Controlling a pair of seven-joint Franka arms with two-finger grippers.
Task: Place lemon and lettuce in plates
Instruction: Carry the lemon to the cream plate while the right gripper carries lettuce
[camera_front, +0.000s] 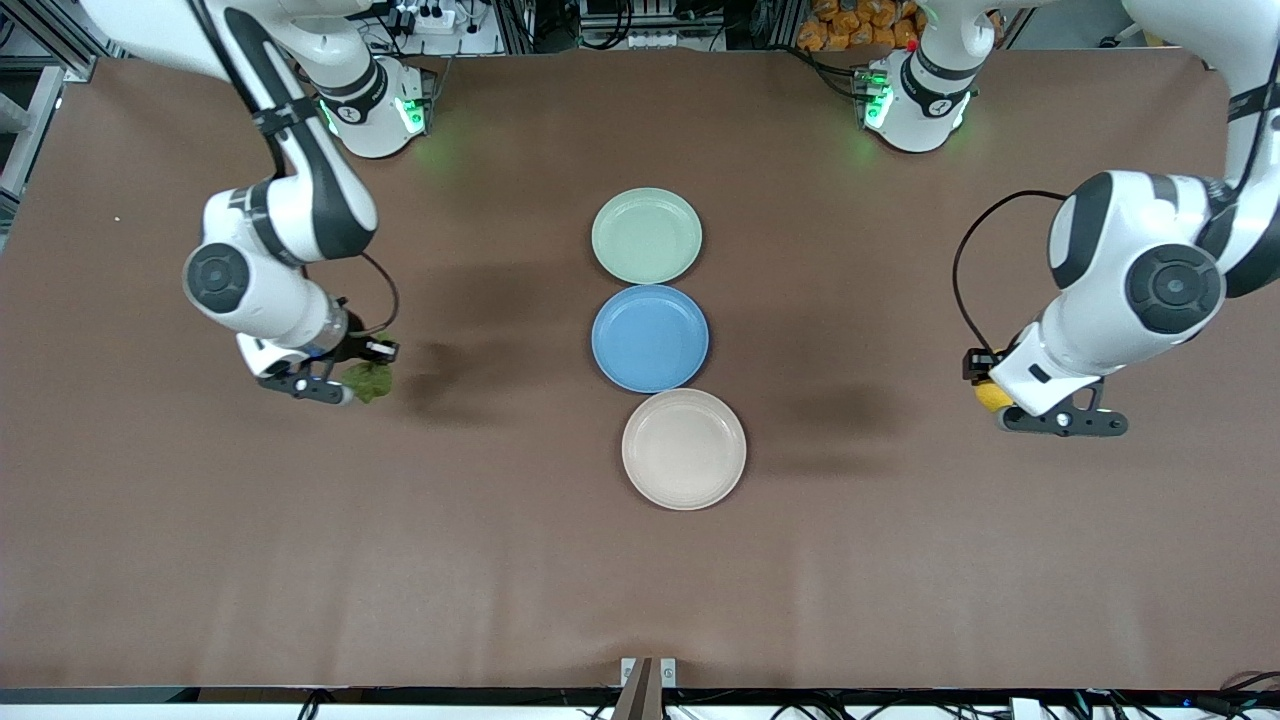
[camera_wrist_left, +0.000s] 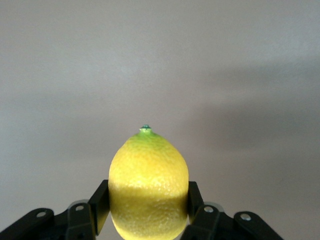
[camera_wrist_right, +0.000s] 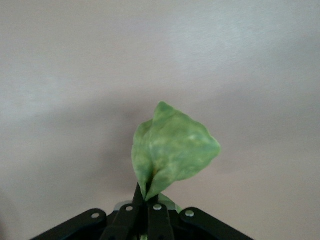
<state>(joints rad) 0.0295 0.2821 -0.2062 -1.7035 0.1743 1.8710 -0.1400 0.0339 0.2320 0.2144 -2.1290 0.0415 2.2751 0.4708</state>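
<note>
My left gripper (camera_front: 990, 395) is shut on the yellow lemon (camera_wrist_left: 148, 185), clamped between both fingers with its green tip pointing outward; it hangs over bare table toward the left arm's end. In the front view the lemon (camera_front: 992, 396) peeks out beside the hand. My right gripper (camera_front: 362, 378) is shut on the lettuce (camera_wrist_right: 170, 152), a green wrinkly leaf pinched at its base, over the table toward the right arm's end. The leaf (camera_front: 369, 380) shows dark green in the front view. The mint green plate (camera_front: 646, 235) and the cream-beige plate (camera_front: 684, 449) lie bare mid-table.
A blue plate (camera_front: 650, 337) lies between the two task plates, the three forming a column in the table's middle. The brown table mat (camera_front: 500, 560) stretches wide around them. The arm bases stand at the table's back edge.
</note>
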